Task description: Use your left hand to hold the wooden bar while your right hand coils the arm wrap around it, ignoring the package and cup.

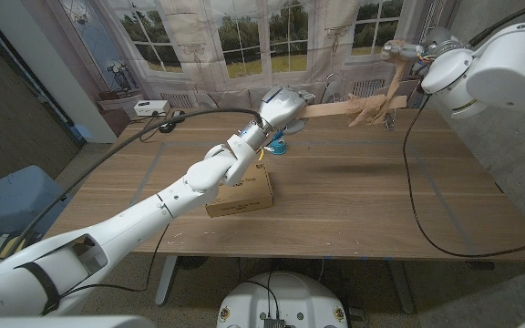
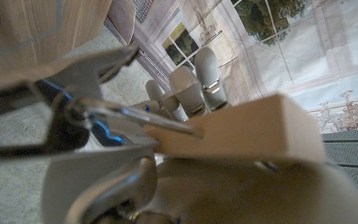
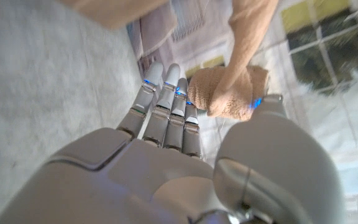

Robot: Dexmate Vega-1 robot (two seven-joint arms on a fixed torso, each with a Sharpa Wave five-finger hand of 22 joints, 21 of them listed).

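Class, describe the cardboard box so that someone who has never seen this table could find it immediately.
Start at the wooden table and follow the robot's left arm inward from the near corner. The cardboard box lies on the tabletop partly under that arm's forearm. It is flat, brown and rectangular, unlike the blue cup just beyond it.

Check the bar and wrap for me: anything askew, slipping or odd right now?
Nothing damaged. The left hand holds the wooden bar up off the table. The arm wrap hangs bunched and loose at the bar's far end, with the right hand pinching its upper end, not yet neatly coiled.
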